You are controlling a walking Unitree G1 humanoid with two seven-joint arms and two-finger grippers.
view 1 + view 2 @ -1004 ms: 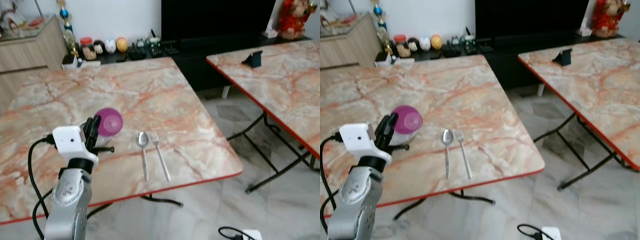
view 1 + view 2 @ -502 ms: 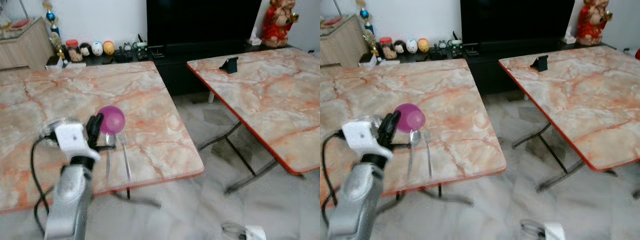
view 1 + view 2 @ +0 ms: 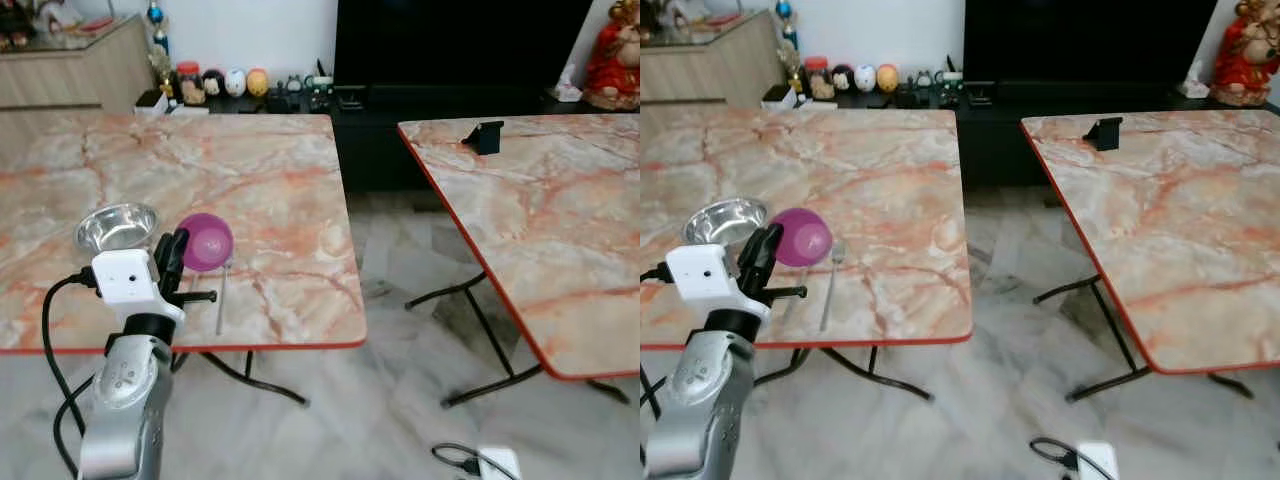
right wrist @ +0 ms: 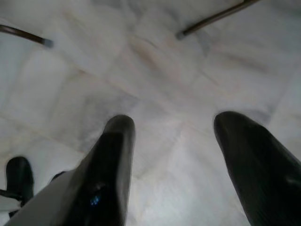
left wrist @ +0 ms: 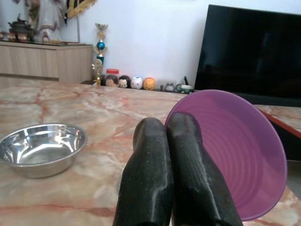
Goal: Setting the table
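The left gripper (image 3: pixel 172 262) is raised over the near edge of the left table (image 3: pixel 270 170), its fingers (image 5: pixel 164 155) pressed together on the rim of a bowl (image 3: pixel 206 241) tipped on its side. Left of that bowl, a second bowl (image 3: pixel 118 227) stands upright on the table. Just right of the gripper, a fork (image 3: pixel 221 296) lies on the tabletop, running toward the near edge. Along the table's far side, a row of small ornaments (image 3: pixel 222 82) sits on a low shelf. To the right, across a strip of floor (image 3: pixel 400 330), stands a second table (image 3: pixel 545 210) with a small stand (image 3: pixel 485 136) near its far edge. The right gripper (image 4: pixel 174 160) hangs over the floor, fingers apart.
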